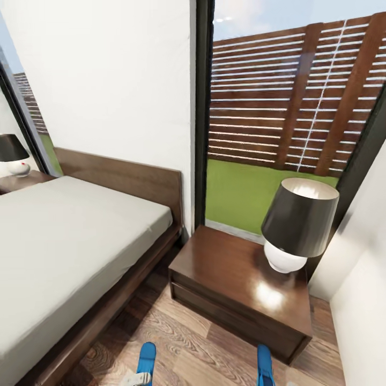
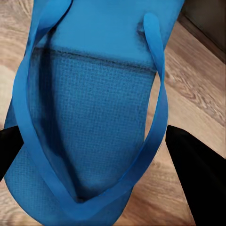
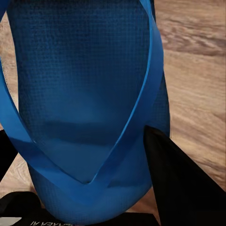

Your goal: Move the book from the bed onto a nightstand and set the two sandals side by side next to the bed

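Left sandal sits between my left jaws, right sandal between my right jaws, each clamped on its sandal above the wood floor. Bed left, nightstand with lamp ahead.

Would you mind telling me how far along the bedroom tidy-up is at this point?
Nothing looks finished yet. In hand: each end effector straddles a blue sandal, the left sandal and the right sandal, both showing at the bottom of the head view over the wood floor between the bed and the nightstand. Left: setting them down side by side. The nightstand carries a lamp and no book; the visible mattress has none.
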Controlling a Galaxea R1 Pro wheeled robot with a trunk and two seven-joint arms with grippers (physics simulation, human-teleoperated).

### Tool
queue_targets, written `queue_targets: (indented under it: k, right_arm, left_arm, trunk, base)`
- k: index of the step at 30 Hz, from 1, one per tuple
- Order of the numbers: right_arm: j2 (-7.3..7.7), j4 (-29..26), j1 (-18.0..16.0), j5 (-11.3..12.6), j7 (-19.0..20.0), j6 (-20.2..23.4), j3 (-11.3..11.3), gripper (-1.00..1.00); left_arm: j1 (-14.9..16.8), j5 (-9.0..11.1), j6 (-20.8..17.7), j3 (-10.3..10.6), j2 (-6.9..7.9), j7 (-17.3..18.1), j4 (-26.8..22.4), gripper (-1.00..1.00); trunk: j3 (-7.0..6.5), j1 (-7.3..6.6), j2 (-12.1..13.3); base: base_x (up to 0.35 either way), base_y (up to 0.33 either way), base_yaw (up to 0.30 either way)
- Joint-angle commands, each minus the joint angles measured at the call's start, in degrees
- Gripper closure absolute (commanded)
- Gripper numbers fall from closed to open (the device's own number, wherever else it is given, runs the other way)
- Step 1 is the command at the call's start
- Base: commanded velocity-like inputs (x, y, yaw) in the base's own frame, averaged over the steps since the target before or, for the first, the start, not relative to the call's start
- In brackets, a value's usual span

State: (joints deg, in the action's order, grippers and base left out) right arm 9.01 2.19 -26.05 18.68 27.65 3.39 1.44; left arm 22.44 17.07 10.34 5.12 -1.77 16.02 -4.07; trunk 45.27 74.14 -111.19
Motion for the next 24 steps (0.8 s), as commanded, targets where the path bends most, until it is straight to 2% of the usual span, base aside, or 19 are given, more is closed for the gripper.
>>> queue_targets:
  k: [1,24]
  right_arm:
    - [0.03,0.1,-0.05,0.55,0.3,0.34,0.11,1.0]
    - [-0.04,0.1,-0.05,0.57,0.3,0.3,0.06,1.0]
  left_arm:
    - [0.06,0.78,0.25,0.43,-0.06,0.15,0.14,1.0]
    - [0.06,0.95,0.3,0.41,-0.08,0.15,0.2,1.0]
  trunk:
    - [0.05,-0.01,-0.02]
    - [0.05,-0.01,-0.02]
  base:
    - [0.0,0.0,0.294]
    - [0.0,0.0,0.294]
